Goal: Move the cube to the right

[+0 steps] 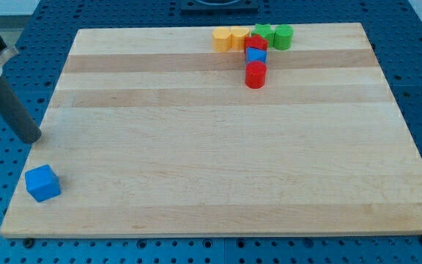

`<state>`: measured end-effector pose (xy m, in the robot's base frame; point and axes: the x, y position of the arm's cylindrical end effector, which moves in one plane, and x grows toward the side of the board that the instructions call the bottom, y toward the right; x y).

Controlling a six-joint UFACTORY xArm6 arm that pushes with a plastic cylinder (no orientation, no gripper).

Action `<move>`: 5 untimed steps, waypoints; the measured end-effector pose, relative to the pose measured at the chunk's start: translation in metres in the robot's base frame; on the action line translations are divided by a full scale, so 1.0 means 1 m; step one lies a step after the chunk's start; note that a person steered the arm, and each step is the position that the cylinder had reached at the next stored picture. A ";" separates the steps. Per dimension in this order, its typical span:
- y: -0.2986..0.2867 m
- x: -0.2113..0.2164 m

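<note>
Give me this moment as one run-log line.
my tip: off board's left edge, above blue cube, apart | blue cube: bottom-left corner of board | push: not begun

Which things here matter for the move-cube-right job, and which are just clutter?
Job:
- blue cube, near the board's bottom-left corner
- my tip, above the cube in the view, slightly to its left, not touching it

Lying about, all but the board clustered at the view's top:
- two yellow blocks
- green star
- green cylinder
- small blue block
- red cylinder
- wooden board
</note>
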<state>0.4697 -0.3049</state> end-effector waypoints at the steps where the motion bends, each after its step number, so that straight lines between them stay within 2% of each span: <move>1: 0.000 0.003; 2: 0.000 0.020; 3: 0.000 0.063; 4: 0.000 0.087; 5: 0.033 0.087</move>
<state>0.5569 -0.2718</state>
